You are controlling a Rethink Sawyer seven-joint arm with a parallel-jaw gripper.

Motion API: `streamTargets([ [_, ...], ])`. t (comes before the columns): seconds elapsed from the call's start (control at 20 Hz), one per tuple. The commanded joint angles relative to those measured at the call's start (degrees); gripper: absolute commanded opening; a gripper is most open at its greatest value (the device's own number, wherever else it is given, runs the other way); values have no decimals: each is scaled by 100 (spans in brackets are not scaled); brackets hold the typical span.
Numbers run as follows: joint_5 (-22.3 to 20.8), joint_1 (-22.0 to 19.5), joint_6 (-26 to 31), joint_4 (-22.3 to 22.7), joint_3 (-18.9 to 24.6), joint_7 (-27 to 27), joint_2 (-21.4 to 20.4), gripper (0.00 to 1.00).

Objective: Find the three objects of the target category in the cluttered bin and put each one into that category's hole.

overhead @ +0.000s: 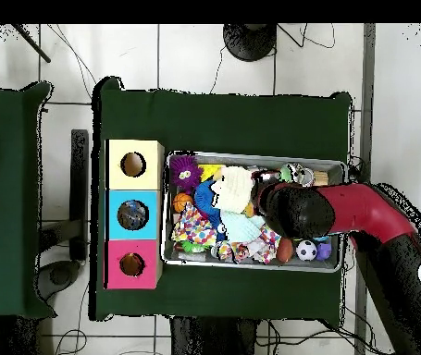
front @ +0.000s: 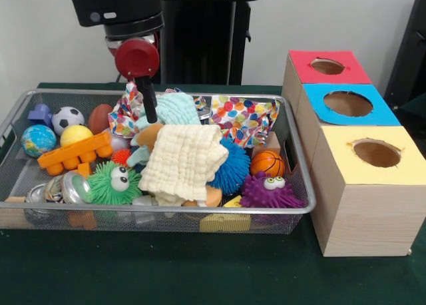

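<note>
The wire mesh bin point(front: 166, 210) is full of toys; it also shows in the overhead view point(overhead: 241, 154). My gripper point(front: 150, 113) hangs below a red round wrist, low over the bin's middle, against a polka-dot cloth point(front: 125, 115) and a teal cloth point(front: 174, 108). In the overhead view the arm's end point(overhead: 290, 209) covers it. A tan lump point(front: 149, 133) shows beside the cream cloth point(front: 183, 160); I cannot tell whether it is a plush animal. No plush animal shows plainly. The red-topped box's hole point(front: 327, 66) is at the far right, also seen from overhead point(overhead: 131, 264).
The blue-topped box point(front: 348, 104) and yellow-topped box point(front: 376, 153) stand in front of the red one. The bin holds green point(front: 114, 182), purple point(front: 269, 192) and blue point(front: 233, 168) spiky balls, an orange block point(front: 74, 152), a soccer ball point(front: 68, 118) and a basketball point(front: 267, 163).
</note>
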Motion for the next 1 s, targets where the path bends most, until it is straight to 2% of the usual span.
streamTargets([
  [0.05, -387, 45, 300, -337, -359, -19, 456, 100],
  [0.35, -451, 28, 563, -576, -570, -38, 582, 100],
  [0.65, -401, 121, 566, -777, -844, 339, 590, 100],
  [0.7, -421, 92, 574, -835, -873, 260, 656, 100],
  [1.0, -418, 140, 529, -822, -996, 238, 861, 100],
])
